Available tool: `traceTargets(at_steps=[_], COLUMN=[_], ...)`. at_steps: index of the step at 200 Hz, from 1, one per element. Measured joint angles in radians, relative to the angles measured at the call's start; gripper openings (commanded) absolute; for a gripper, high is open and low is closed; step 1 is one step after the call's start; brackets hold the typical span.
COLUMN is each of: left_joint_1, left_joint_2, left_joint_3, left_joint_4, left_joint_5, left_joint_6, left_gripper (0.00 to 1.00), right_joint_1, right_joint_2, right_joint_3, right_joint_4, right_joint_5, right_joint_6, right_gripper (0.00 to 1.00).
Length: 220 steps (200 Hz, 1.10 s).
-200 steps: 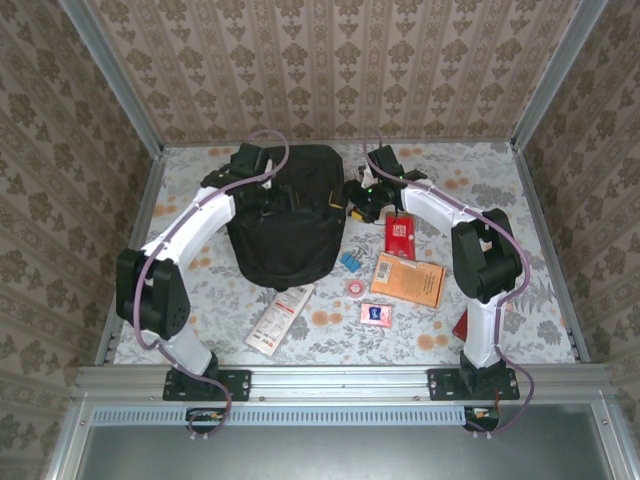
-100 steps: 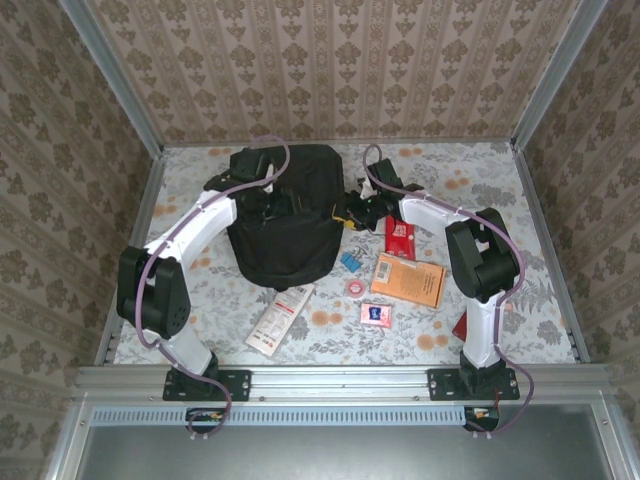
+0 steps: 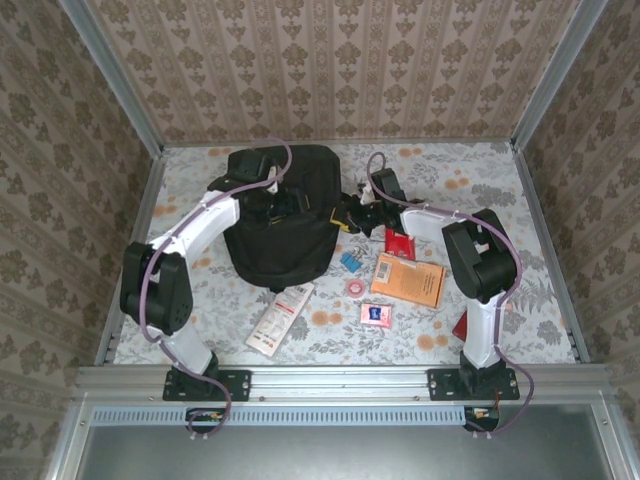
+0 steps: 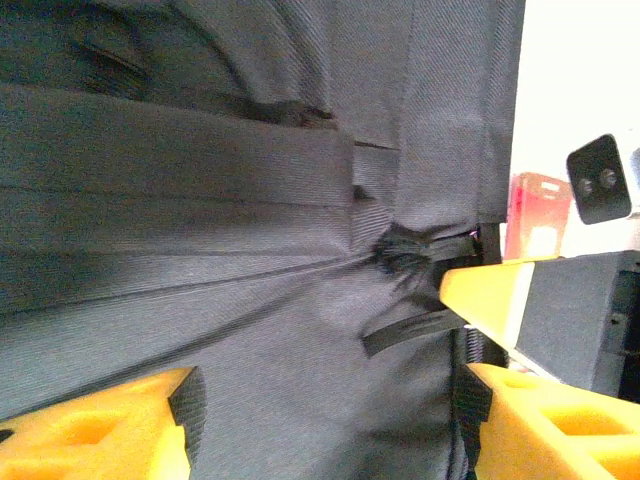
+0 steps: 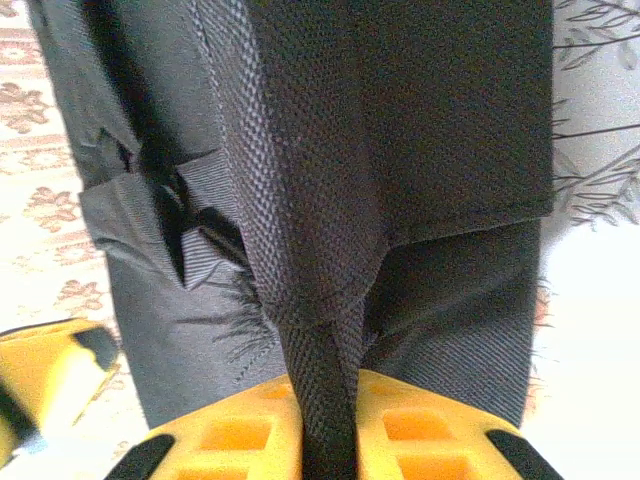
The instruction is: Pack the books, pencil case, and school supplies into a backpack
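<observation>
**Packing, opening stage.** The backpack [image 3: 285,225] lies flat on the far-centre part of the table [image 3: 480,180]. No opening can be made out in it.

- **Right gripper** [image 5: 325,400]: it stands at the bag's right edge. Its jaws are pressed narrow onto a dark strip of the bag's fabric, a strap or a seam fold, which runs up between them. The grip probably serves to anchor or lift that edge so that a zip or mouth can be worked.
- **Left gripper** [image 4: 325,400]: it hangs over the top of the bag with its jaws wide, holding nothing. Ribbed cloth lies between the jaws and a webbing loop [image 4: 410,330] just beyond them. It seems placed to take a second hold opposite the first. Whether a zip pull is within its reach cannot be told.

**Things to pack.** All of them lie outside the bag, mostly on the right arm's side, presumably waiting until the bag is open.

- The red book [image 3: 398,244] lies near the bag's right edge, partly under the right arm.
- The orange book [image 3: 408,281] lies nearer the arm bases.
- The blue block [image 3: 350,261], the pink tape roll [image 3: 356,287] and the pink-and-blue packet [image 3: 375,314] are scattered between the bag and the near edge.
- A white-and-red flat pack [image 3: 280,318] lies just in front of the bag.

**Surface and room.** The table has a pale cover printed with orange flowers. Damask-patterned wallpaper [image 3: 330,70] closes three sides, and aluminium posts [image 3: 110,75] stand at the corners. A metal rail [image 3: 340,378] at the near edge carries both arm bases.
</observation>
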Motion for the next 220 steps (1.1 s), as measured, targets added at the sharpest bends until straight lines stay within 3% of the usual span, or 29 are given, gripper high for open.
traceTargets(at_steps=[22,39,110,143,179,220], left_joint_1=[0.0,0.0,0.0,0.0,0.0,0.013], left_joint_2=[0.022,0.026,0.026,0.026,0.028,0.039], left_joint_3=[-0.033,-0.057,-0.064,-0.064,-0.098,-0.167], left_joint_4=[0.043,0.058,0.083,0.083,0.141,0.285], left_joint_5=[0.044,0.061,0.072,0.072,0.106,0.154], left_joint_6=[-0.049,-0.076,-0.105,-0.113,-0.164,-0.269], left_gripper=[0.69,0.69,0.68,0.68,0.68,0.7], right_joint_1=[-0.006,-0.01,-0.01,-0.01,-0.01,-0.016], right_joint_2=[0.0,-0.004,-0.036,-0.036,-0.035,0.01], right_joint_3=[-0.034,-0.036,-0.04,-0.04,-0.061,-0.104], right_joint_4=[0.107,0.139,0.156,0.155,0.236,0.485], right_joint_5=[-0.032,-0.043,-0.05,-0.051,-0.071,-0.105], right_joint_6=[0.058,0.072,0.072,0.069,0.119,0.298], right_gripper=[0.35,0.35,0.21,0.0,0.0,0.0])
